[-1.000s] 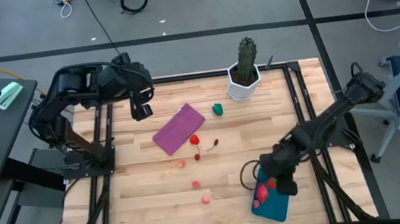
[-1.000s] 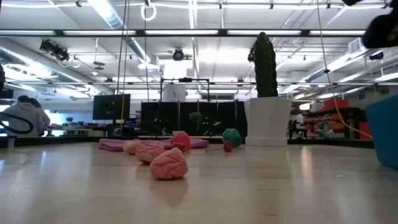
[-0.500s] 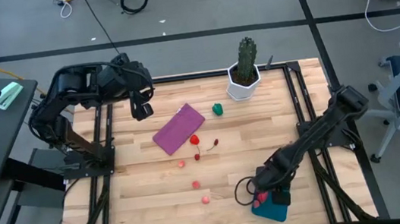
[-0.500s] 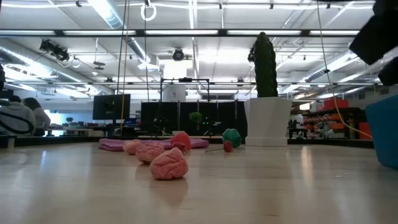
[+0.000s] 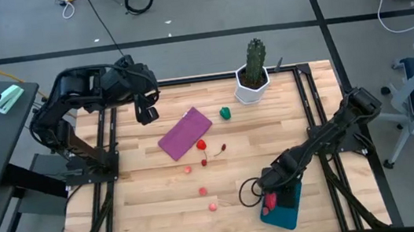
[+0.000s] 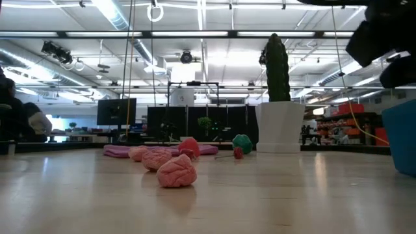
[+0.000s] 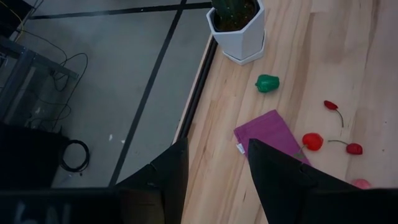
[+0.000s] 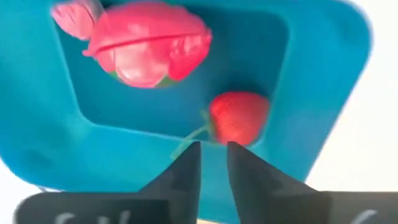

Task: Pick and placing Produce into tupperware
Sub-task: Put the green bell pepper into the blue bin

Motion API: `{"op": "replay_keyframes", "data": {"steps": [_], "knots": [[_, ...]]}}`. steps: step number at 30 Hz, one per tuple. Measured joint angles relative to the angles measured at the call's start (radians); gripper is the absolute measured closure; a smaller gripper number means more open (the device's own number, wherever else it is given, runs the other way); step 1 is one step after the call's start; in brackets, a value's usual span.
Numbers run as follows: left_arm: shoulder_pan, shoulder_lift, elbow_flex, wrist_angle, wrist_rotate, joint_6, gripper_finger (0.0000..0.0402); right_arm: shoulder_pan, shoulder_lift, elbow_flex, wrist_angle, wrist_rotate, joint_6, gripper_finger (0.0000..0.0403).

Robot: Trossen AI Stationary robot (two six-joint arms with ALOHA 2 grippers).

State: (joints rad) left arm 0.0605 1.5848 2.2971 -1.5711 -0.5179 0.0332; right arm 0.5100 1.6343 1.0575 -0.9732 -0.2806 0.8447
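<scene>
Fingers of the right gripper (image 8: 213, 163) stand slightly parted, gripping nothing, over the teal tupperware (image 8: 323, 81). Just past the tips lies a red cherry tomato (image 8: 239, 117), stem toward the fingers; beyond it, a bigger pink piece (image 8: 149, 46). Both look light and smooth; I'd pinch across their middles. The left gripper (image 7: 214, 165) hangs open, empty.

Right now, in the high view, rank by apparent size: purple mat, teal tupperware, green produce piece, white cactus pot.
1. purple mat
2. teal tupperware, partly hidden by the right gripper, so its rank against the mat is unsure
3. white cactus pot
4. green produce piece
</scene>
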Motion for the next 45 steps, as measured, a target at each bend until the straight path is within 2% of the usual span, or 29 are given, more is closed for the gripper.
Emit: {"op": "replay_keyframes", "data": {"steps": [6,9,11,15,17,19,26,31,34,37,40,45], "knots": [[0.0,0.0,0.0,0.0,0.0,-0.004,0.023,-0.023,-0.067,0.03,0.0,0.014,0.022,0.0275],[0.0,0.0,0.0,0.0,0.047,-0.001,0.023,-0.038,-0.119,0.053,0.001,0.038,0.026,0.027],[0.0,0.0,0.0,0.0,0.103,0.013,0.023,-0.046,-0.152,0.071,0.001,0.122,0.012,0.0271],[-0.001,0.0,-0.017,0.002,0.195,0.03,0.023,-0.067,-0.218,0.101,0.022,0.381,-0.082,0.0276],[-0.002,0.002,-0.057,0.001,0.216,0.044,0.023,-0.086,-0.246,0.101,0.062,0.514,-0.126,0.0277],[-0.002,0.005,-0.115,0.0,0.217,0.06,0.023,-0.116,-0.263,0.101,0.098,0.592,-0.159,0.0275],[0.0,0.004,-0.353,0.009,0.201,0.082,0.023,-0.245,-0.221,0.1,0.202,0.617,-0.455,0.0242],[0.0,0.004,-0.511,0.009,0.149,0.099,0.023,-0.369,-0.152,0.1,0.296,0.647,-0.552,0.02],[0.0,0.004,-0.587,0.02,0.111,0.147,0.023,-0.454,-0.098,0.1,0.355,0.702,-0.49,0.0173],[0.008,0.004,-0.634,0.037,0.076,0.191,0.023,-0.532,-0.037,0.1,0.431,0.753,-0.296,0.0153],[0.027,0.004,-0.657,0.049,0.066,0.221,0.023,-0.595,0.025,0.1,0.497,0.753,-0.144,0.0141],[0.069,0.003,-0.657,0.054,0.066,0.266,0.023,-0.655,0.124,0.1,0.517,0.74,-0.084,0.0135]]}}
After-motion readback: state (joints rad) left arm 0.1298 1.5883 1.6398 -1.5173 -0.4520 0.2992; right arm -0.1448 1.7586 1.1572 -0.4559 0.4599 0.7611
